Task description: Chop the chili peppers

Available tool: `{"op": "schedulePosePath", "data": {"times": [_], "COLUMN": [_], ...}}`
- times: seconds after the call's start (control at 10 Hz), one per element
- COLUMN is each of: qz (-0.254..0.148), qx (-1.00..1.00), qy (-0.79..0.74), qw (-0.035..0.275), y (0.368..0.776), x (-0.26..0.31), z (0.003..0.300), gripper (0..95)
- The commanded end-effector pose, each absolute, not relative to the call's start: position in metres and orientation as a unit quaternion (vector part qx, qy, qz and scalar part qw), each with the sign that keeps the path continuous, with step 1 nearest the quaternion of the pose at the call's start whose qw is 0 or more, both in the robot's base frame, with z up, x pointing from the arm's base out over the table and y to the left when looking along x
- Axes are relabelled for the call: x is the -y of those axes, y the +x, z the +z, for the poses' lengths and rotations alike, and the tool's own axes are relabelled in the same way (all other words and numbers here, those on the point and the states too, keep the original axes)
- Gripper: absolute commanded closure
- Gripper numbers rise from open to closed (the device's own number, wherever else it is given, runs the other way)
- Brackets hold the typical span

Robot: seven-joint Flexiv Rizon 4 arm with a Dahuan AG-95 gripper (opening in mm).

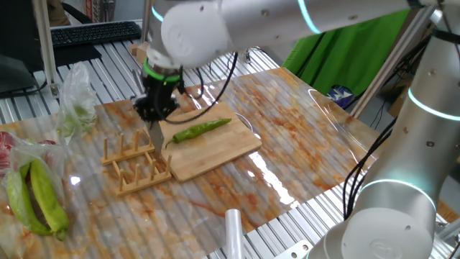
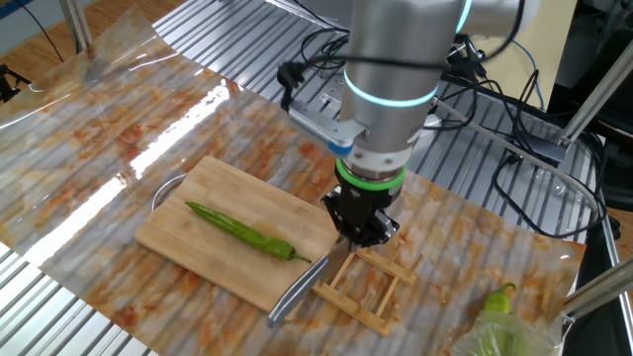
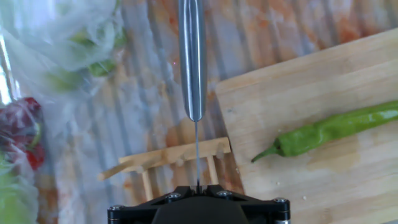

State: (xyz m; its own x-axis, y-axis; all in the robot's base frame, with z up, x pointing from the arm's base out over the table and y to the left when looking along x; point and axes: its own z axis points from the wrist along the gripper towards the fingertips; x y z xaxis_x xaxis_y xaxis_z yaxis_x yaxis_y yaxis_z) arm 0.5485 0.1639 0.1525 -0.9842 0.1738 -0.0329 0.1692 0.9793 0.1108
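Gripper pinches the knife above its wooden rack; next, carry it over the uncut chili on the cutting board

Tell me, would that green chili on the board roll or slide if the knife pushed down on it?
Probably a little. The chili looks glossy and rounded, so it could slip on the smooth cutting board. Its slight curve and bent stem may limit rolling. Nothing pins it while the gripper holds the knife.
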Motion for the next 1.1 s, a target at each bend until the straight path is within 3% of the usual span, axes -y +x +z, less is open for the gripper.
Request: {"op": "schedulePosePath", "data": {"times": [0.1,0.5,1.1], "qz": [0.055,0.050,0.039], "qx": [-0.995,-0.997,-0.999], "qy": [0.078,0.056,0.013], "qw": [0.020,0.019,0.017], "y": [0.554,0.563,0.580], "x": [-0.155,-0.140,-0.106], "z": [0.168,0.186,0.166], "gripper": [95.0,95.0,95.0]}}
